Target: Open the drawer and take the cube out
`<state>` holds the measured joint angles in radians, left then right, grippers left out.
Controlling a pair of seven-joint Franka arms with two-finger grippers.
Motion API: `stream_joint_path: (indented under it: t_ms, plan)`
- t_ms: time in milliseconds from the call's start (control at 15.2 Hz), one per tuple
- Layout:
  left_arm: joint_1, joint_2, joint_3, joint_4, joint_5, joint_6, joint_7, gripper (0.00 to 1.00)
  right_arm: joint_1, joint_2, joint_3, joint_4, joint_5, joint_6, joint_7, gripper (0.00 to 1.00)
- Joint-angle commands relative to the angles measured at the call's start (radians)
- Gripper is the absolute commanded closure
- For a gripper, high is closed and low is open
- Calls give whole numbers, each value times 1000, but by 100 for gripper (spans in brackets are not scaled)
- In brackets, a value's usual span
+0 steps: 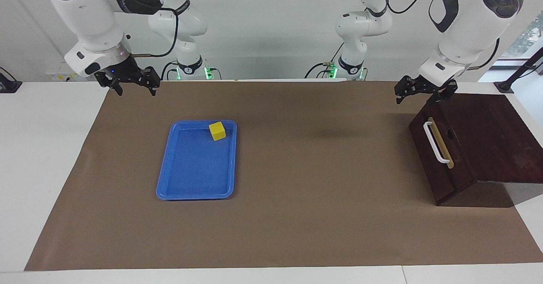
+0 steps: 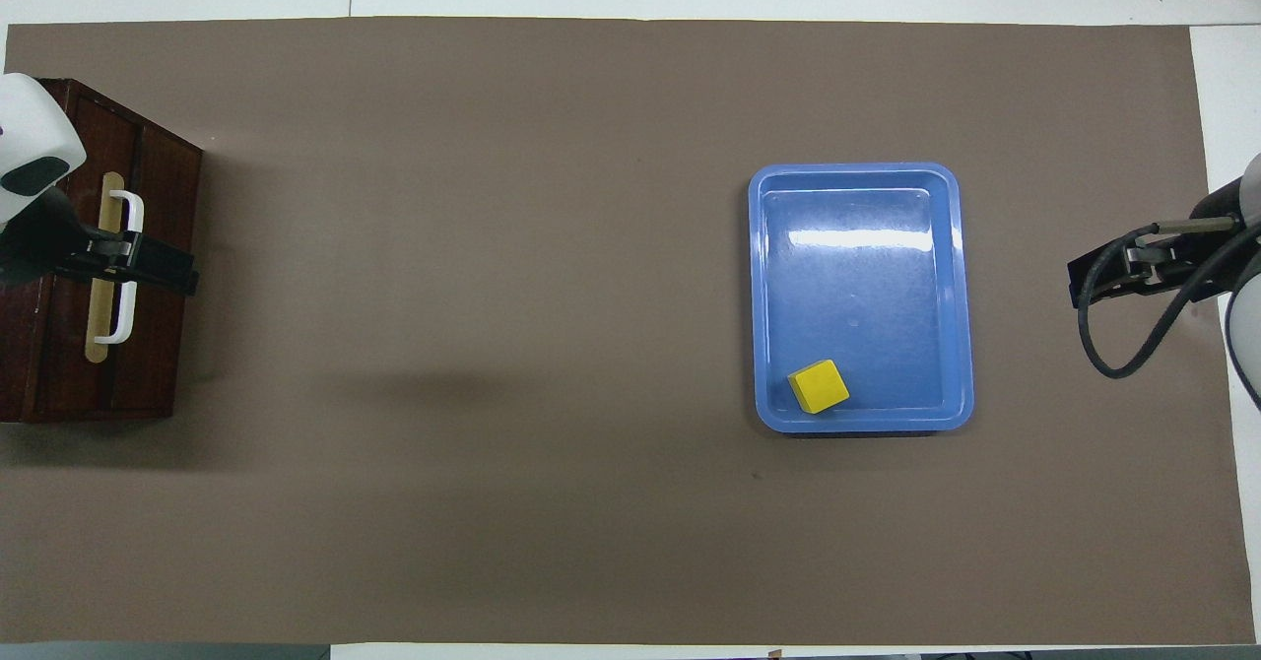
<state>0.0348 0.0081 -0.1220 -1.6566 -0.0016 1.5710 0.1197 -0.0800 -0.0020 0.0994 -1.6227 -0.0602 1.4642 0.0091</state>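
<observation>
- Cube [image 1: 217, 131]: bright yellow.
- Tray [image 1: 169, 178]: plain blue, glossy.
- Drawer box [image 1: 488, 140]: dark reddish-brown wood.
- Drawer handle [image 1: 435, 142]: white, against a brass-coloured strip [image 1: 443, 145].
- Table mat [image 1: 322, 190]: uniform brown.
- Table [image 1: 42, 148]: white.
- Arms: white shells, dark grey joints; black grippers.

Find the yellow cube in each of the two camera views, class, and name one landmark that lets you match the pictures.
Facing view: the yellow cube lies in the blue tray, in the corner nearest the robots, high in that picture.
Overhead view: the cube lies low in the tray, again the robots' end.
Shared landmark: the drawer's white handle, at the left arm's end of the table.
</observation>
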Motion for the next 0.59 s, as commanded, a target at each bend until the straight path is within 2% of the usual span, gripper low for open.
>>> stream_joint_path:
  t_ms: [0,528]
  plan:
    - [2,-27,7,-17,11,0,9,0,-1,-7,-30,-26,48,27,-18,0]
    - [8,-28,9,-17,12,-2,11,0,-1,4,-35,6,49,16,-17,0]
